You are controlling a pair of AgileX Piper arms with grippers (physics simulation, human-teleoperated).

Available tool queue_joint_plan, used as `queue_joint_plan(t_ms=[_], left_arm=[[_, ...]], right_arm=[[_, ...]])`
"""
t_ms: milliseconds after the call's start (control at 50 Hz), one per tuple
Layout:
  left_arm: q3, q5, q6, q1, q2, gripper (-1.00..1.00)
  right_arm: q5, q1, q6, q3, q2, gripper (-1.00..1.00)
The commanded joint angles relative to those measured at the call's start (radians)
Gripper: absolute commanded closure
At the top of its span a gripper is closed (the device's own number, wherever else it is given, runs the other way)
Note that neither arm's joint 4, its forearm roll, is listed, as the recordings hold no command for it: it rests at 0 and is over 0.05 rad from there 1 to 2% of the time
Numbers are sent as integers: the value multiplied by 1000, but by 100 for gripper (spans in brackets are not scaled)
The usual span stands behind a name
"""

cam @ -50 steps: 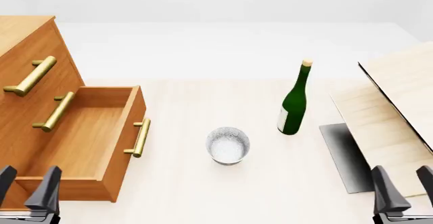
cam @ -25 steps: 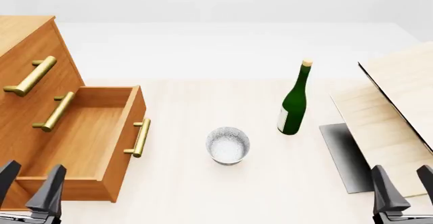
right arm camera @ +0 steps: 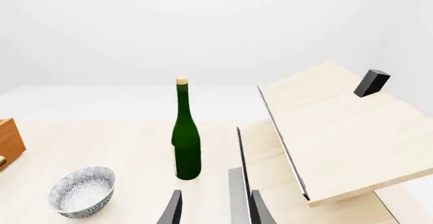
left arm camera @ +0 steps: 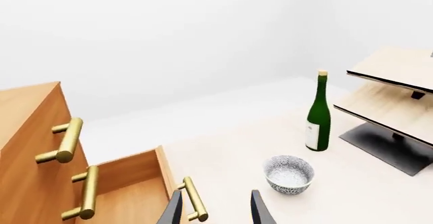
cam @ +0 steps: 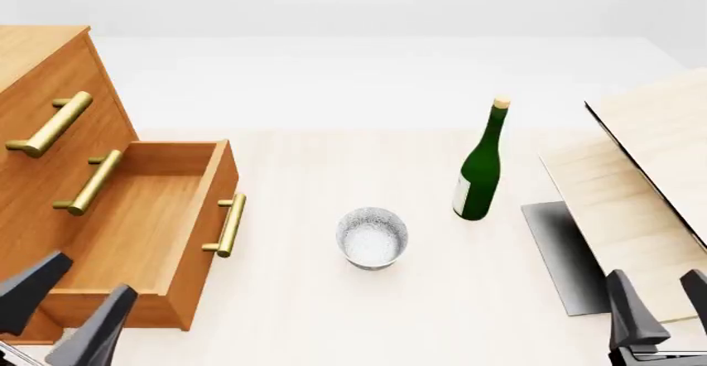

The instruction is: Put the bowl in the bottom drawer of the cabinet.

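Small round speckled grey-white bowl (cam: 372, 237) sits upright on the pale wooden table (cam: 310, 300), between the open bottom drawer (cam: 132, 225) of the tall orange-brown wooden cabinet (cam: 45, 134) and the upright green glass bottle (cam: 481, 167), touching neither. Left gripper (cam: 66, 312) hangs over the drawer's near corner, fingers spread, empty. Right gripper (cam: 657, 308) sits low by the pale wooden boards (cam: 641, 175), fingers apart, holding nothing.

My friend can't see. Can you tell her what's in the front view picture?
A small speckled bowl sits on a pale table, empty. To its left the cabinet has its bottom drawer pulled open. A green bottle stands right of the bowl, and both grippers wait at the near edge.
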Motion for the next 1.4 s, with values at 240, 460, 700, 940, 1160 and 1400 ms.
queue_joint_plan(t_ms=[240, 460, 700, 940, 1160, 1400], left_arm=[[-105, -87, 116, -150, 244, -100], [-191, -142, 113, -189, 413, -100], [-354, -112, 117, -260, 515, -100], [-464, -101, 130, -303, 633, -100], [-574, -71, 106, -339, 751, -100], [-714, -17, 98, -385, 890, -100]], right_arm=[[0, 0, 0, 0, 0, -100], [0, 0, 0, 0, 0, -100], [0, 0, 0, 0, 0, -100], [0, 0, 0, 0, 0, -100], [0, 0, 0, 0, 0, -100], [0, 0, 0, 0, 0, -100]])
